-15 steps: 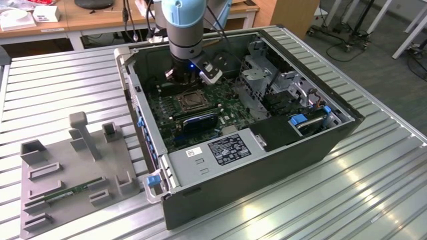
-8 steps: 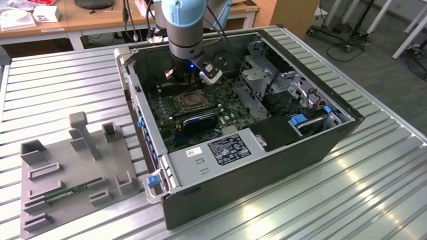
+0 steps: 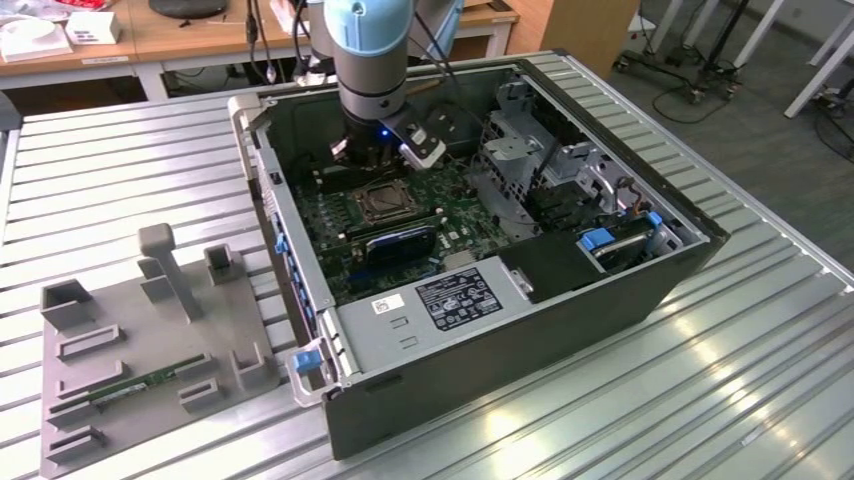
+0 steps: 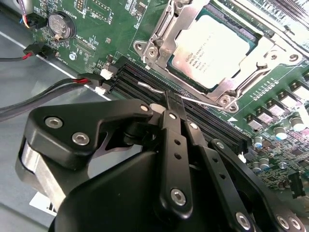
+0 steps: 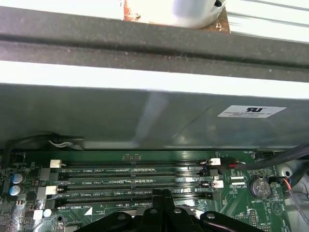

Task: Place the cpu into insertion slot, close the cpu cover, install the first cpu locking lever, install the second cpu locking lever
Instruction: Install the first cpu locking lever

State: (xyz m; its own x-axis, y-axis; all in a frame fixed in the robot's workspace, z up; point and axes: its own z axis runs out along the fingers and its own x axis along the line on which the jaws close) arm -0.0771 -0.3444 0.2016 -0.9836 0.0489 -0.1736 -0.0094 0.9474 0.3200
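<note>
In the second wrist view the cpu (image 4: 212,46) lies flat in the insertion slot (image 4: 244,36). The silvery cpu cover (image 4: 161,41) is folded down around it. A thin wire locking lever (image 4: 148,87) runs along the slot's edge beside the black memory slots. My gripper (image 4: 174,102) is shut, its joined fingertips resting right at this lever; I cannot tell whether they press it. In the exterior view the gripper (image 3: 363,160) hangs inside the open computer case, just beyond the insertion slot (image 3: 380,203). In the first wrist view the fingertips (image 5: 161,195) sit over the memory slots (image 5: 135,180).
The grey case wall (image 5: 145,116) stands close behind the memory slots. Cables (image 4: 43,96) run along the board edge near a coin battery (image 4: 62,25). A drive cage (image 3: 527,160) and a power supply (image 3: 447,295) crowd the case. A grey fixture tray (image 3: 134,350) lies outside it.
</note>
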